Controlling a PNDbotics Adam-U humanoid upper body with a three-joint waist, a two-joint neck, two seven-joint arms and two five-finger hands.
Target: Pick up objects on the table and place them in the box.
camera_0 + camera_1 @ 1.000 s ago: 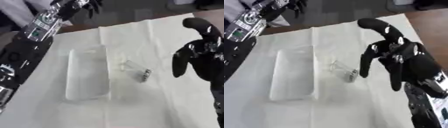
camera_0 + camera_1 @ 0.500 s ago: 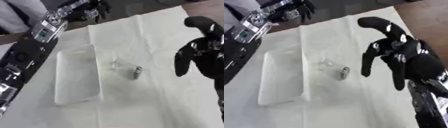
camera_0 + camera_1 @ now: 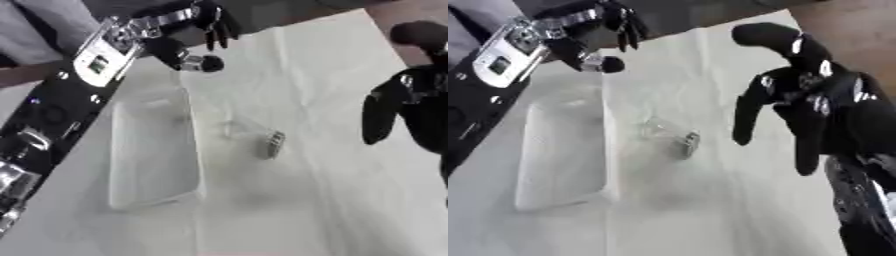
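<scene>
Left of the right robot hand [image 3: 815, 107], well apart from its fingers, a small clear glass or plastic jar with a dark ribbed cap [image 3: 258, 137] lies on its side on the white cloth-covered desk [image 3: 332, 200], cap end pointing mostly to the right. Right robot hand hangs above the desk with fingers extended and spread downward, thumb lifted up and away, nothing held; it looks idle, held well off to the right of the jar. Further left, past the jar, sits the shallow clear rectangular plastic box [image 3: 153, 150], long side running away from the robot, nothing visible in it. Jar lies just beside the box's right wall, so my read is the carry will be short once it is gripped. Left robot hand [image 3: 206, 22] is up at the far end beyond the box, fingers open, holding nothing, moving toward the jar; the left forearm runs along the box's left side. Judgement: task is at the approach stage, jar not yet picked. Risk: jar is round and on its side, so it may roll on the cloth if nudged off-centre.
</scene>
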